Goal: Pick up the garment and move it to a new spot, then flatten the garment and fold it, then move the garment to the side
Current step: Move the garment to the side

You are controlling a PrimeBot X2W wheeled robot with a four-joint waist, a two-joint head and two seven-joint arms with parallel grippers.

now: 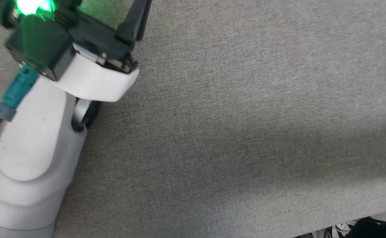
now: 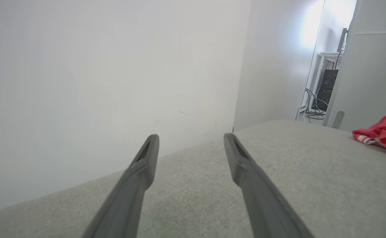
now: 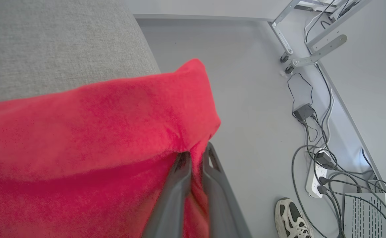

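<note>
Here, in the right wrist view, we see the right end effector clenched on the garment: its two dark fingers stand almost together, with a fold of bright red cloth pinched between them. The red fabric spreads from the fingers across the left and lower part of that view, and its upper edge forms a thick rolled fold. Behind it lies the grey fabric-covered worktop, whose rounded corner shows just above the fold. The gripped part is held clear of the worktop.

Beyond the corner we see the pale floor. On it are a white and dark sneaker, a white power strip with tangled cables, a black adapter and a grey vented box.

In the left wrist view, the left end effector is released, its fingers spread wide with nothing between them. It hovers low over the worktop, pointing toward a white wall. There the garment lies bunched on the worktop at the far right edge, well apart from those fingers, and a white band with red stripes shows at its near end.

In the head view, the pale left forearm reaches over the bare grey cloth, with a green light glowing at the wrist and a teal connector beside it.
</note>
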